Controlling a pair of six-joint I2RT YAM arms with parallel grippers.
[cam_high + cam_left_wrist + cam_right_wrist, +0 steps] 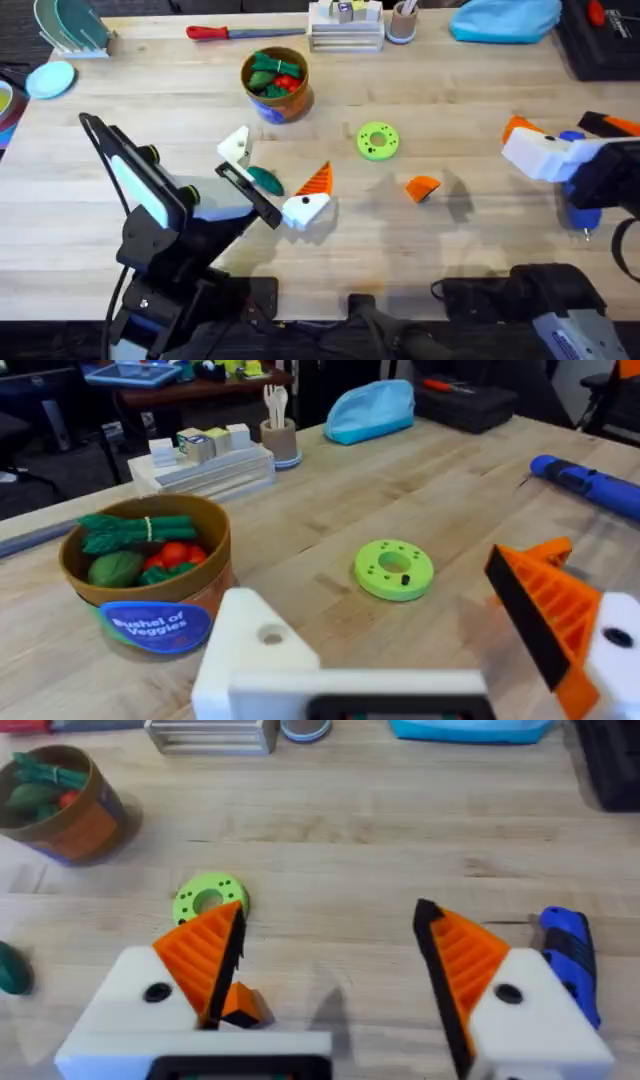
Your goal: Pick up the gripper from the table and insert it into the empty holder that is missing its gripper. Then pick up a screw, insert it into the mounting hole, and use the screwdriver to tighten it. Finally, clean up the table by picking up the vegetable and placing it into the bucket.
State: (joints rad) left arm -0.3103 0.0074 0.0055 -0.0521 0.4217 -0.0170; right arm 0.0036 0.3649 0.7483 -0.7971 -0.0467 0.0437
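Left pincer (pixel 268 180) spread, empty; its bare white plastic holder block (pixel 235 147) just beside dark teal toy vegetable (pixel 265 180). Right pincer (pixel 330 960) spread, empty. Loose orange wedge fingertip (pixel 422 187) lies on wooden bench (pixel 450 100), between pincers.

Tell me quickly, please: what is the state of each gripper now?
Left gripper: open, holding nothing; one finger lacks its orange tip.
Right gripper: open, holding nothing, to the right of the loose orange gripper.
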